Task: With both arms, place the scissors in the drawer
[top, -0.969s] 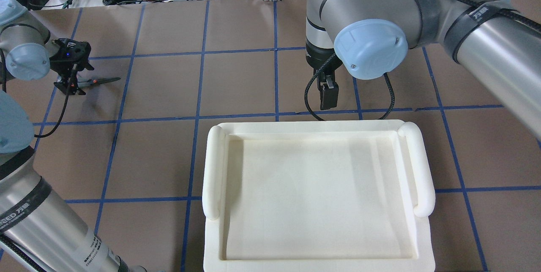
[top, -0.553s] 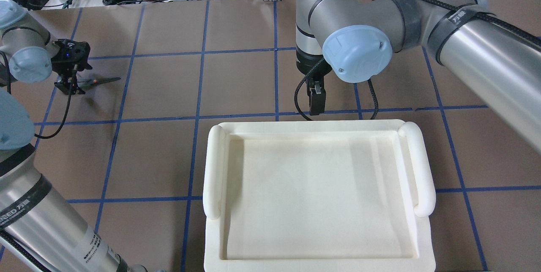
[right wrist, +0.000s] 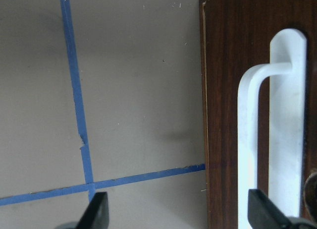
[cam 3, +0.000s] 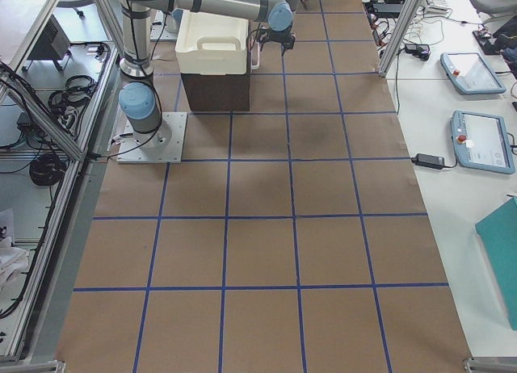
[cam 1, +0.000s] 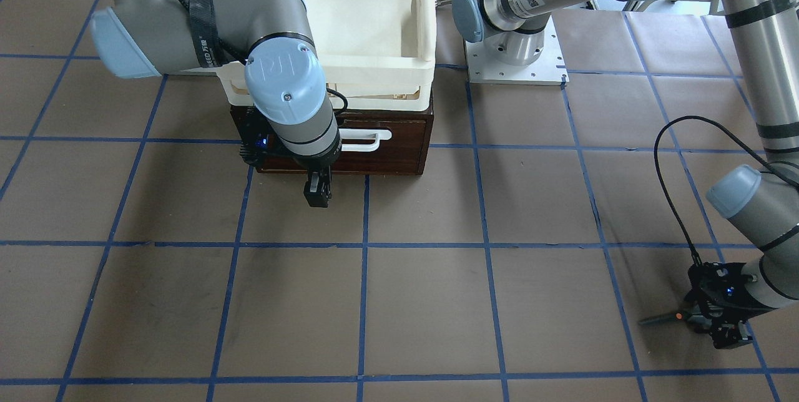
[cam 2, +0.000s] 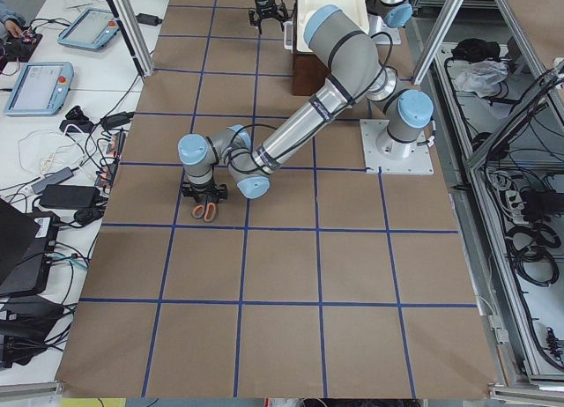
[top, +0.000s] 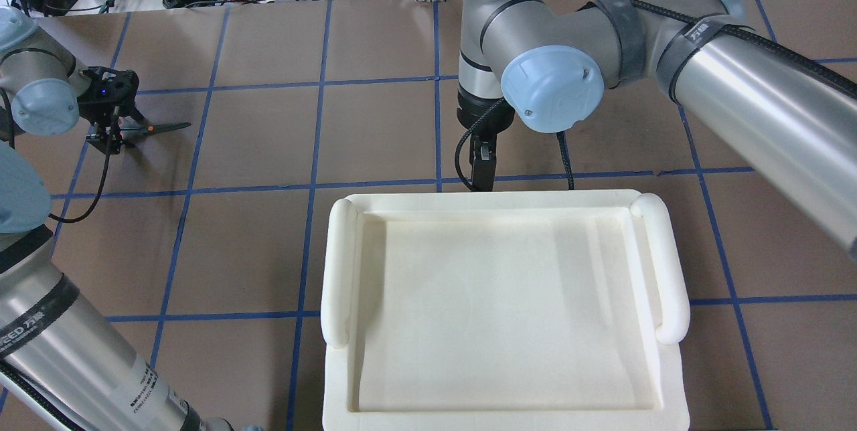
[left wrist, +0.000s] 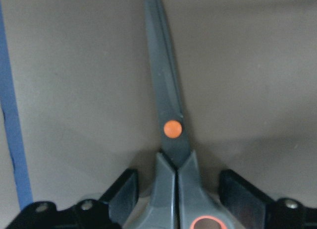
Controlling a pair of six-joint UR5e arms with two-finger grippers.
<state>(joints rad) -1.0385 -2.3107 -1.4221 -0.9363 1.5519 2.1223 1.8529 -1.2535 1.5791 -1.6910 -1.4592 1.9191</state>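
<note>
Found left end effector (left wrist: 182,192) open, straddling the scissors (left wrist: 166,105) lying flat on the bench (cam 1: 399,302) well apart from the shut drawer (cam 1: 399,153), right end effector (cam 1: 316,195) open just beside the white bar handle (right wrist: 246,140); likely needed a square pinch behind the orange pivot dot (left wrist: 172,128) and a centred hold on the bar before pulling.

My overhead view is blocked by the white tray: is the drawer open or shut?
Observer: Shut. The front-facing view shows the drawer front pushed in under the white tray, no interior showing.
Operator: Is the right gripper gripping it?
Observer: No. Its wrist view shows it open, the white bar handle beside one finger, not between them.
Operator: Does the left gripper hold the scissors?
Observer: No. Its wrist view shows it open, fingers astride the handles with gaps.
</note>
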